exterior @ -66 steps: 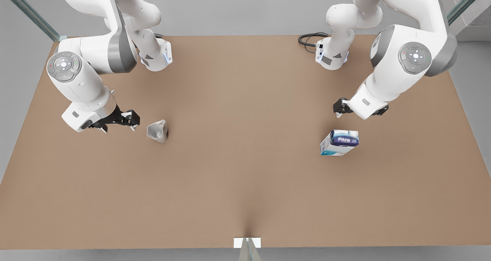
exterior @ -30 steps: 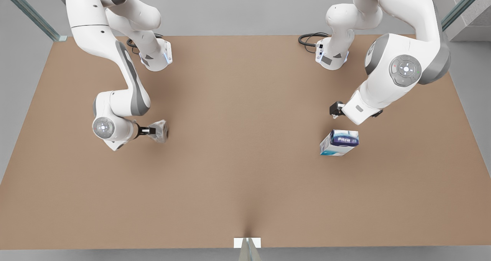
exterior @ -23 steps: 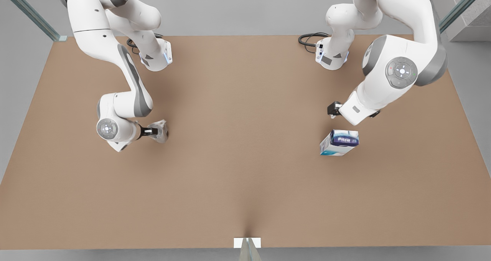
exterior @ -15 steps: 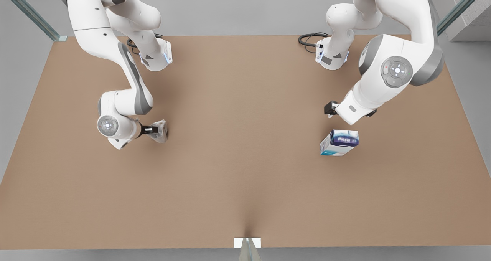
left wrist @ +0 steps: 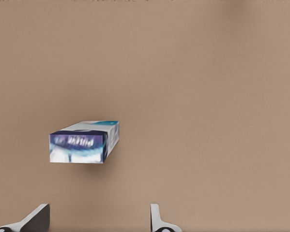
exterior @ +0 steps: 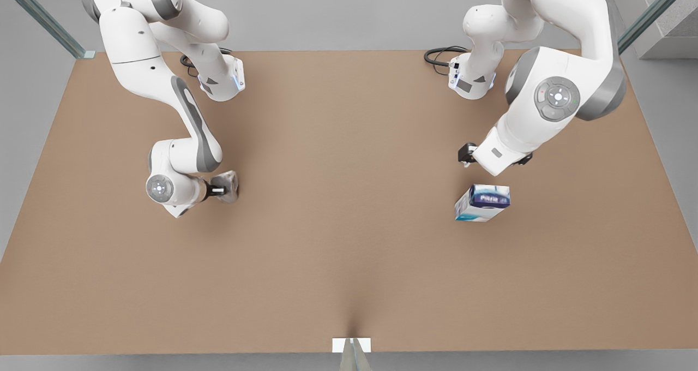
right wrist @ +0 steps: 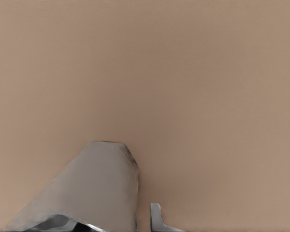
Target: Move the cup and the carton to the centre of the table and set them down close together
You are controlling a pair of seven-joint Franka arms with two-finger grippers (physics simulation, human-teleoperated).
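The translucent cup (exterior: 231, 185) lies on its side on the tan table (exterior: 349, 240) at the front view's left. My right gripper (exterior: 220, 189) is low at the cup, open, and the cup (right wrist: 94, 188) sits between its fingers; one finger (right wrist: 156, 218) shows beside it and the cup hides the other. The white carton (exterior: 483, 202) with a dark blue band lies at the front view's right. My left gripper (exterior: 467, 156) hovers just behind it, open and holding nothing, and its wrist view shows the carton (left wrist: 84, 142) ahead of the fingertips (left wrist: 37, 218).
Both arm bases stand at the table's far edge, with a black cable (exterior: 439, 59) looped beside the one at the front view's right. A small white marker (exterior: 351, 345) sits at the near edge. The table's middle is bare tan surface.
My right arm folded down and slid its gripper toward the cup until the fingers reached around it. My left gripper drifted slightly toward the front view's left behind the carton. Cup and carton stayed put.
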